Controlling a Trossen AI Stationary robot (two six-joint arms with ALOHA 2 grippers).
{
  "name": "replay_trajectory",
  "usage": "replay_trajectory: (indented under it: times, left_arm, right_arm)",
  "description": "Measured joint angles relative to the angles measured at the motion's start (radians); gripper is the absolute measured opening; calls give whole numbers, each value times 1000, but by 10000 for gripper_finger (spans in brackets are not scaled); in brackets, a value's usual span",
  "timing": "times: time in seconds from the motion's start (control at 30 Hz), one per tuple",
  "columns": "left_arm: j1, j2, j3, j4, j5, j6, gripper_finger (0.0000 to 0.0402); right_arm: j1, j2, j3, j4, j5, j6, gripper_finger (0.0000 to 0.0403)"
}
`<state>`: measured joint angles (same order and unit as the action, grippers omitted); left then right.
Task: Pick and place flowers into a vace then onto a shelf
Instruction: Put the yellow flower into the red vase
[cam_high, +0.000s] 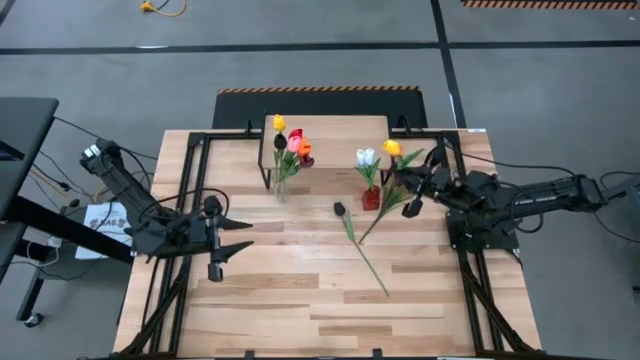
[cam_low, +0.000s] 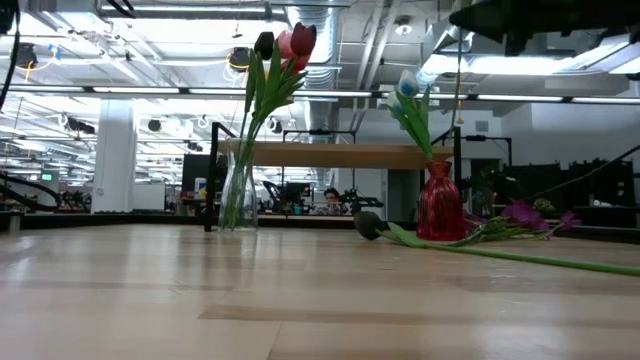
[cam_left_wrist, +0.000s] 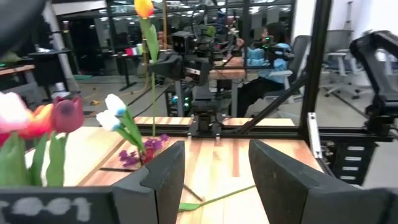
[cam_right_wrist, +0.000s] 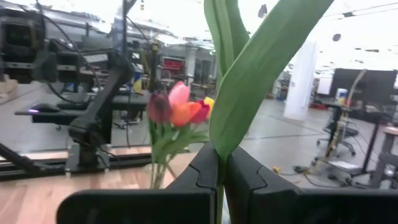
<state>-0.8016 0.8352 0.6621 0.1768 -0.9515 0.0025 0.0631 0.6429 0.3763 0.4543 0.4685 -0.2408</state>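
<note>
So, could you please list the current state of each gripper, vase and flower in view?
Left gripper: open, empty.
Right gripper: shut on yellow tulip, held upright.
Clear glass vase: upright, holding tulips.
Red glass vase: upright, holding white tulip.
Dark-headed tulip: lying on tabletop.
Purple sprig: lying flat.

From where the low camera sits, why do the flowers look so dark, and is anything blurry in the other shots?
Low view: bright ceiling lights behind backlight the clear vase and red vase, and the near tabletop is soft. Left wrist view: the closest tulips smear out of focus. Right wrist view: the held leaf is close and soft-edged between the right gripper fingers.
</note>
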Motion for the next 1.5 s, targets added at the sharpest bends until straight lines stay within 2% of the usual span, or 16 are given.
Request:
replay_trajectory:
  times: [0.2,0.5,0.87,1.23,1.5]
  left_arm:
    - [-35,0,0,-10,-81,-15,169]
    - [-44,0,0,-74,-120,-82,169]
    - [-44,0,0,-82,-121,-93,169]
    - [-44,0,0,-82,-108,-97,169]
    - [-44,0,0,-82,-107,-101,169]
  right_arm:
    - [-20,35,-6,19,-30,7,0]
    - [-20,100,-6,62,-33,8,0]
    - [-28,166,-6,103,-22,2,0]
    - [-66,228,-6,100,-25,73,1]
    - [-65,218,-6,91,-14,95,31]
